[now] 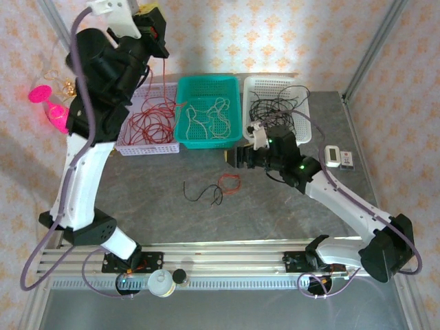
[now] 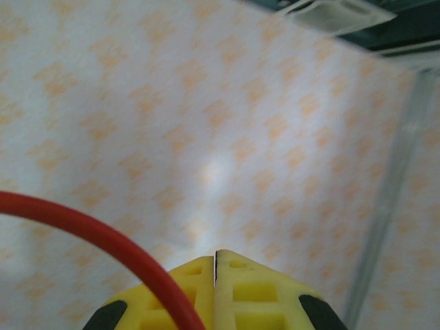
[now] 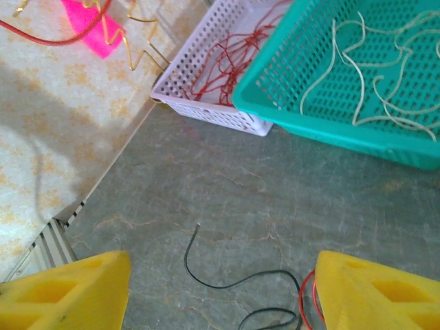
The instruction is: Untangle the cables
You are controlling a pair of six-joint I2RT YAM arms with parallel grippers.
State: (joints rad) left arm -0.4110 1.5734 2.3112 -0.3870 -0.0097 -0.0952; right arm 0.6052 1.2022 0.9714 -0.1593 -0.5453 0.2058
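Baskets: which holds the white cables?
The teal plastic mesh basket in the middle; the pale lilac one holds red wires, the white one black.

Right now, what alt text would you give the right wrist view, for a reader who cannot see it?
The open right gripper hovers over the grey table, with a black cable and a red cable loop lying between its yellow fingers. Behind stand a lilac basket of red cables and a teal basket of white cables.
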